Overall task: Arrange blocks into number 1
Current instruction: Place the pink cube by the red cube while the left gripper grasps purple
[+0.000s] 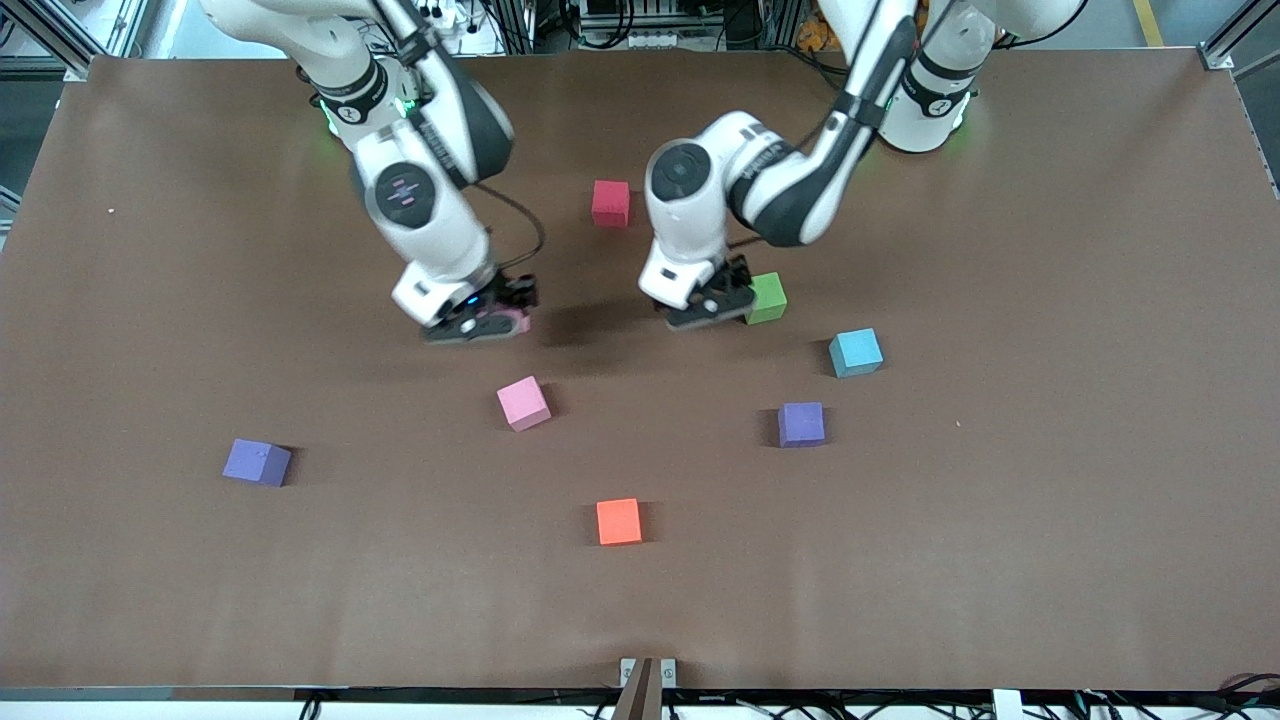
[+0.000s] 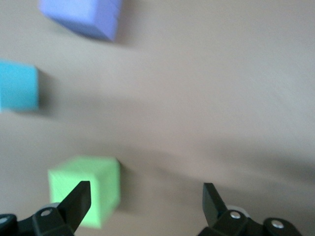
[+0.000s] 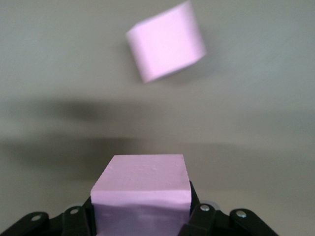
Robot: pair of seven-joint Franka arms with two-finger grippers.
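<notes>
A: Blocks first, nearest to farthest. The orange block lies closest to the front camera. Farther up, one purple block sits toward the right arm's end of the bench, another purple block toward the left arm's end, and a loose pink block lies between them.

B: And after those?

A: The blue block, then the green block, and the red block farthest of all.

B: What are the arms doing?

A: The right gripper hangs well above the bench, clamped on a second pink block. The left gripper is up above the green block with its jaws spread wide and nothing between them.

B: Is the green one lined up for a grasp?

A: Not by the left wrist view. The block sits off to one side, below one finger, not in the gap.

B: So what could go wrong?

A: I'd judge that closing from here would meet only air above the green block. The two grippers also work close together, so a careless swing could bring the arms into contact or knock the loose pink block. And nothing forms a numeral yet, so a crooked release of the held pink block would skew the line.
</notes>
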